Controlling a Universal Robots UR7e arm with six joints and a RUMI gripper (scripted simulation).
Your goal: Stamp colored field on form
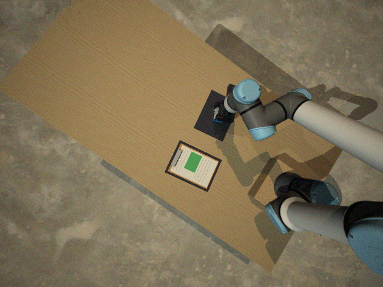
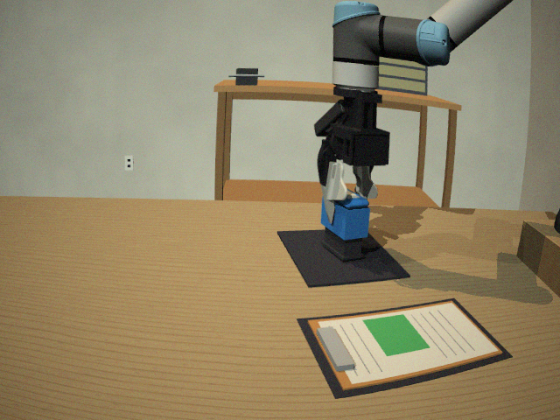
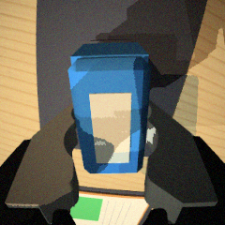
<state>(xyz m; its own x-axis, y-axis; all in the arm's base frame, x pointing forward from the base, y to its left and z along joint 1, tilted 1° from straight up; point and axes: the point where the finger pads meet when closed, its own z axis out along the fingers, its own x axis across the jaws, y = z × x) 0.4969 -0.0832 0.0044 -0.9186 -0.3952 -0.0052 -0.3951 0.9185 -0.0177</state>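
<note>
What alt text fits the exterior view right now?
The gripper is shut on the blue stamp, which stands upright on the dark mat. Nearer the camera lies a clipboard form with a green field.

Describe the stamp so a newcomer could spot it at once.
Start at the wooden table and find the dark mat behind the clipboard form. The stamp stands there, gripped by the gripper: the only blue block, on a black base.
</note>
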